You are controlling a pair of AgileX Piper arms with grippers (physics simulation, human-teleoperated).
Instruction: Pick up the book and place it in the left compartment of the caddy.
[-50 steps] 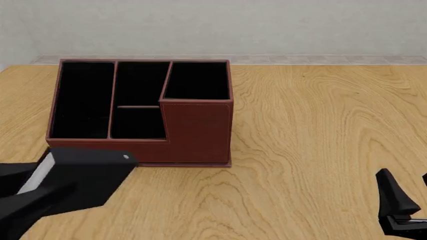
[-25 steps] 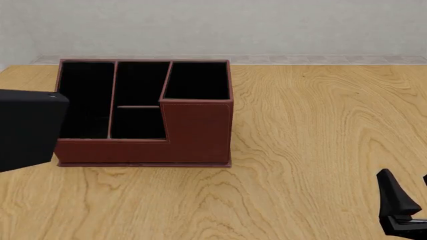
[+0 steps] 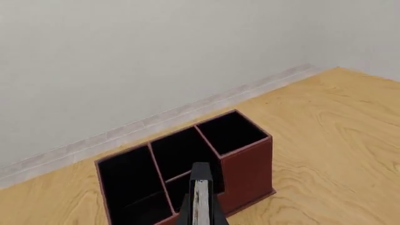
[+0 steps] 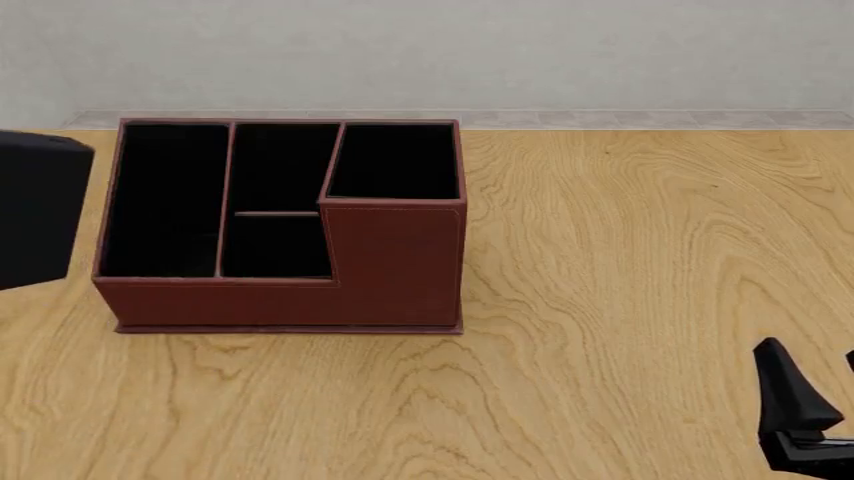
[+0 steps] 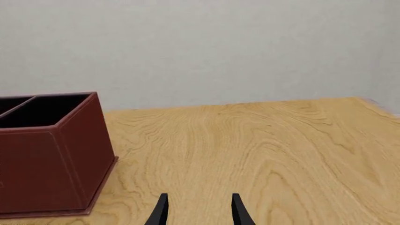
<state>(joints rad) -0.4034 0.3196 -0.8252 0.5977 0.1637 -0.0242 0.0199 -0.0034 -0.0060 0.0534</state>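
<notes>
The book (image 3: 201, 199) is being gripped edge-on by the left gripper (image 3: 200, 216), its white page edge facing the wrist camera. In the front view the book (image 4: 40, 208) is being held just left of the caddy (image 4: 287, 300), beside the left compartment (image 4: 167, 200). The right gripper (image 5: 198, 211) is being kept open and empty above the table (image 4: 641, 300), well apart from the caddy.

**Occlusions and crops**

Front view: book (image 4: 40, 210) cut by left edge — left gripper out of frame there. Right gripper (image 4: 817, 415) cropped at the lower right corner; finger gap unreadable. Left wrist view: book's white page edge (image 3: 200, 201) runs off the frame — it hides part of the caddy (image 3: 247, 168) front wall.
</notes>
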